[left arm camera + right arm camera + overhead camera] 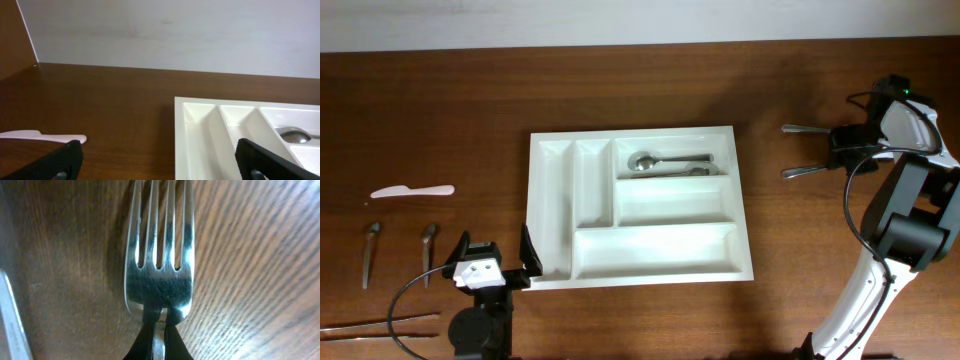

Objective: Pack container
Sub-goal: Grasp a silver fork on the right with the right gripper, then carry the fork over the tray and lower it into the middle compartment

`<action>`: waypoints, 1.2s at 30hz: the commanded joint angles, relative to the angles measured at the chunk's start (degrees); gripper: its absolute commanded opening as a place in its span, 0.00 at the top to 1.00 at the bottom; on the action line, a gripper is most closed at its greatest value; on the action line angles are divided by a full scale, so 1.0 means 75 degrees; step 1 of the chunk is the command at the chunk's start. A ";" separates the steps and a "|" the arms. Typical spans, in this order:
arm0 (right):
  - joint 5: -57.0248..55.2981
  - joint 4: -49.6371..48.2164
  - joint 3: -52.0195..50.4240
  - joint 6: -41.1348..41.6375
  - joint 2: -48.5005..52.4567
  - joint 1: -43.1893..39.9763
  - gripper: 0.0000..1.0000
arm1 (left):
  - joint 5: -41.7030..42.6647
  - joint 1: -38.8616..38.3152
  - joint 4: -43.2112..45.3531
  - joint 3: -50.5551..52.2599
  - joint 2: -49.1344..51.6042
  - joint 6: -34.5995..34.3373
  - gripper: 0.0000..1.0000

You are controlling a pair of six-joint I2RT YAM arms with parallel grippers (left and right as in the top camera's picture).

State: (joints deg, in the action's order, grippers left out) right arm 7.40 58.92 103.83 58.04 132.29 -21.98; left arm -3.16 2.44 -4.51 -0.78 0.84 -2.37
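Overhead: the white cutlery tray (pixel 655 250) sits mid-tabletop (pixel 440 100), with a spoon (pixel 665 160) in its upper right compartment. The left hand (pixel 494 246) stands wide open just beside the tray's lower left corner, and the right hand (pixel 842 148) is at the far right. Left wrist: the spread fingers (pixel 55 162) frame the tray's narrow compartments. Right wrist: the right hand is clamped on the neck of a fork (pixel 159 280).

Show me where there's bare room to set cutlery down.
Free: in the container, both narrow slots and the middle and bottom wide ones, below the spoons. Also bare table between container and forks. Crowded: left end, around the white knife.
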 commanded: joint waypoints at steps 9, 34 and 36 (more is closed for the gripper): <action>0.0737 0.0507 0.1003 -0.0020 -0.0315 0.0679 0.96 | 0.0079 0.0052 -0.0006 0.0035 -0.0073 0.0152 0.01; 0.0192 0.4103 0.1833 0.3620 -0.2025 0.4374 0.95 | 0.0079 0.0052 -0.0006 0.0035 -0.0073 0.0149 0.01; 0.0187 0.4007 0.1827 0.3911 -0.2020 0.4581 0.95 | 0.0079 0.0052 -0.0006 0.0035 -0.0073 0.0149 0.01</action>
State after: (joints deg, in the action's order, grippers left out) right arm 9.52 89.36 117.23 80.93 118.45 10.26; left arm -3.18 2.44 -4.51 -0.78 0.84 -2.37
